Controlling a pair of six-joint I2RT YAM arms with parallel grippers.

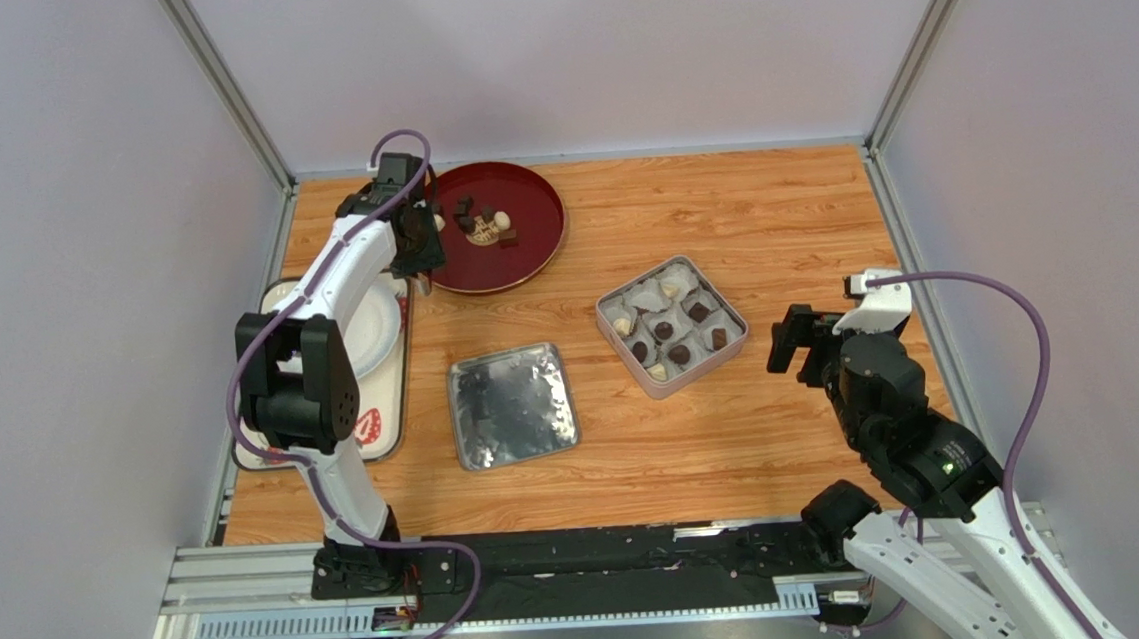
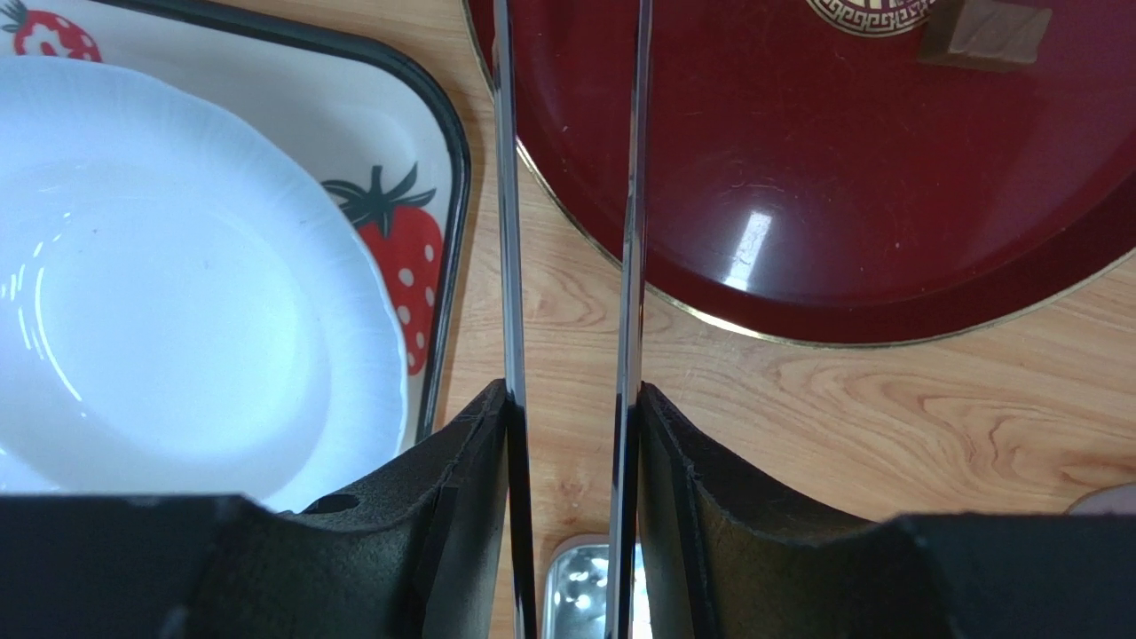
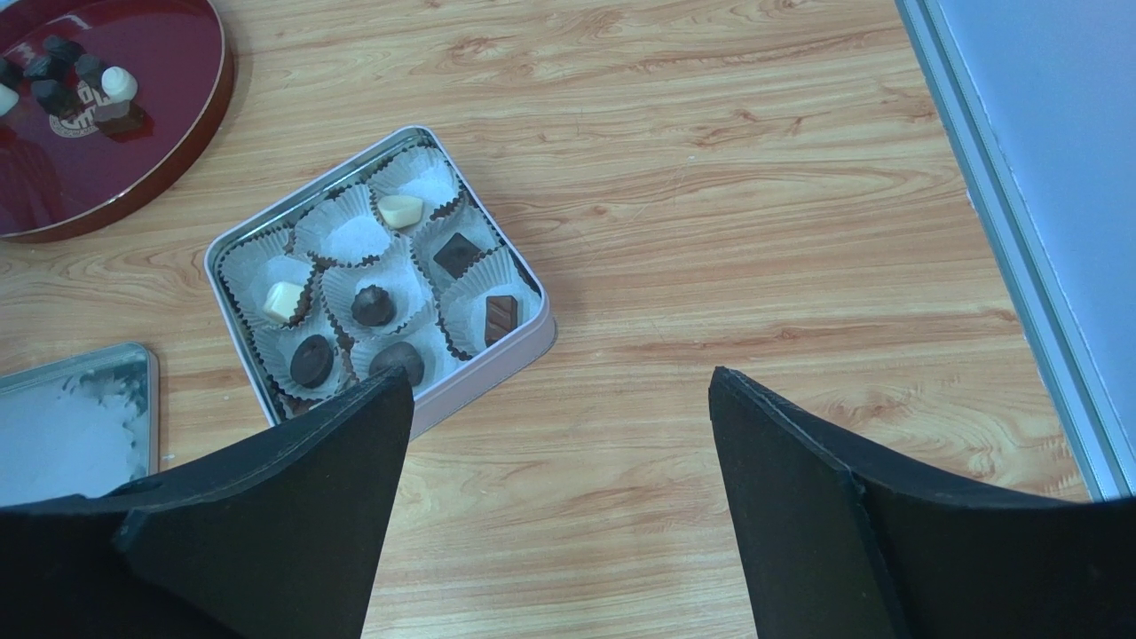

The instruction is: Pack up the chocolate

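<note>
Open tabletop [image 1: 780, 230] right of tin [image 1: 707, 366]; lid [image 1: 513, 405], red tray [image 1: 526, 248] leftward

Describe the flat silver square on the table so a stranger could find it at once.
Start at the wooden table; the open square tin sits right of its middle. Just left of that tin, nearer the arms and not touching it, lies the flat silver square. It alone is a shallow, mirror-shiny sheet, unlike the round red tray beyond it.
</note>
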